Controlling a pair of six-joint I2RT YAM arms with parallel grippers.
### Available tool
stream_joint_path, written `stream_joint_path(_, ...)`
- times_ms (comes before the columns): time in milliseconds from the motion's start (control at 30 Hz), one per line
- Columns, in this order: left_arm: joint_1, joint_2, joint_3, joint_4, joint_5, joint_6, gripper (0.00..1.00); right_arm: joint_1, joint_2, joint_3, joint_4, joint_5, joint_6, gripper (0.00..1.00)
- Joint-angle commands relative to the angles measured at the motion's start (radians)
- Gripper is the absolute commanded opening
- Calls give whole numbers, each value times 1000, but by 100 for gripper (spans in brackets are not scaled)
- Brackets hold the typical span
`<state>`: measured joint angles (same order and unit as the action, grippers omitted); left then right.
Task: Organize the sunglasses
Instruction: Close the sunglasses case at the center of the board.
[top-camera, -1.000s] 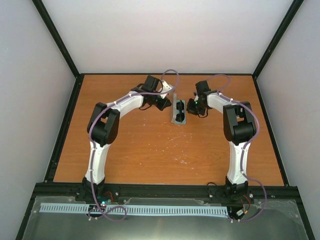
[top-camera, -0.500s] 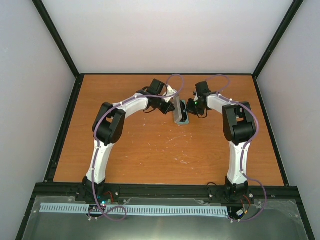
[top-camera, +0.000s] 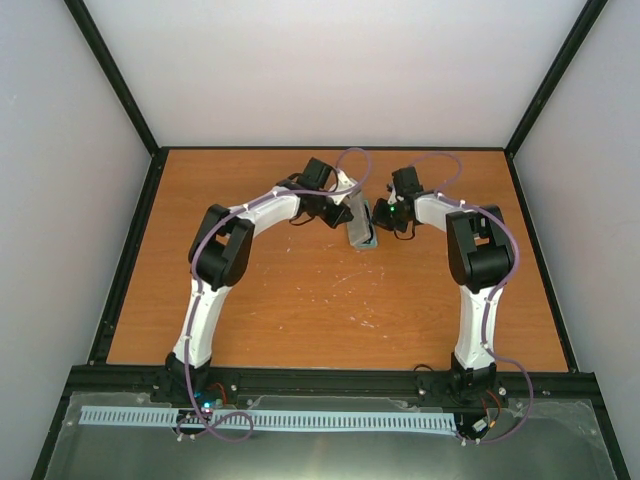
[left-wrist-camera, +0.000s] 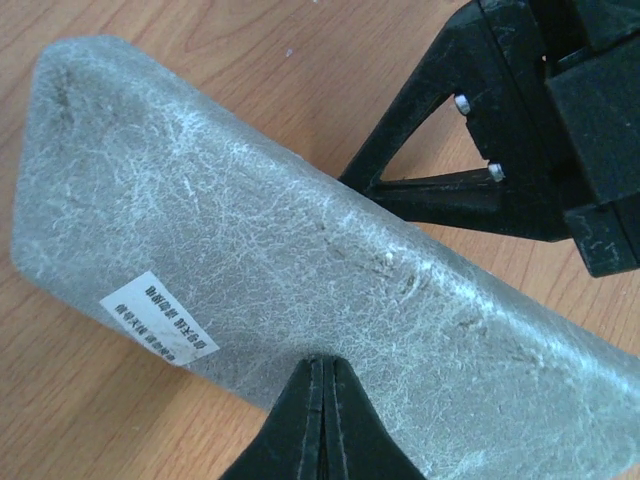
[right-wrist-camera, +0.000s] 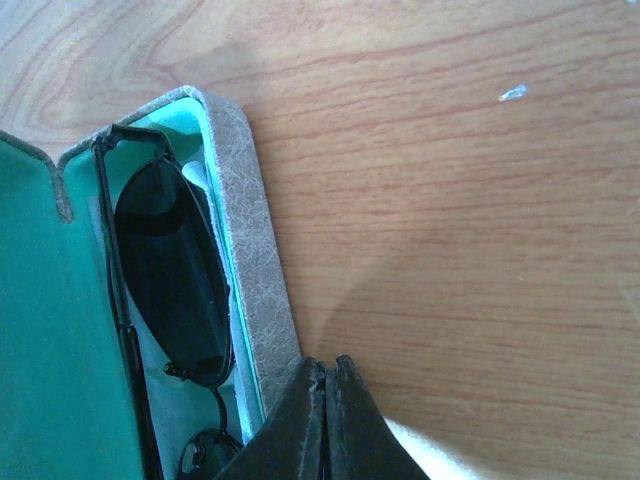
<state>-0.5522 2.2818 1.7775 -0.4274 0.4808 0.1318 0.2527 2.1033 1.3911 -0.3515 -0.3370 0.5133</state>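
The sunglasses (right-wrist-camera: 170, 265), with a thin black frame and dark lenses, lie inside the grey case (right-wrist-camera: 255, 250) with green lining, at the table's far middle (top-camera: 362, 226). The case's lid (left-wrist-camera: 300, 260) stands tilted up over the case; its green inner side (right-wrist-camera: 50, 340) shows in the right wrist view. My left gripper (left-wrist-camera: 323, 366) is shut, its tip against the lid's grey outer face; it also shows in the top view (top-camera: 338, 212). My right gripper (right-wrist-camera: 328, 366) is shut, its tip against the case's right wall; it also shows in the top view (top-camera: 384, 214) and beyond the lid in the left wrist view (left-wrist-camera: 470, 130).
The orange wooden table (top-camera: 300, 290) has a black frame (top-camera: 330, 380) along its near edge and pale walls around it. A white sticker (left-wrist-camera: 160, 318) is on the lid's outer face. A pale patch (right-wrist-camera: 440, 462) shows beside my right fingers.
My left gripper has moved right against the lid, and the lid has swung up from lying open towards the case. My right gripper has stayed at the case's right side.
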Motion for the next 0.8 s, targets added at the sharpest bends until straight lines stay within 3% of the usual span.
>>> stream_joint_path(0, -54, 47, 27, 12, 33, -15, 2, 52, -4, -50, -7, -119, -2, 3)
stream_joint_path(500, -52, -5, -19, 6, -19, 14, 3, 41, -71, -103, -36, -84, 0, 3)
stream_joint_path(633, -9, -117, -82, 16, -58, 20, 18, 44, -96, -131, -64, -110, 0, 3)
stream_joint_path(767, 66, -240, -160, 31, -91, 23, 41, 69, -125, -169, -70, -129, -7, 3)
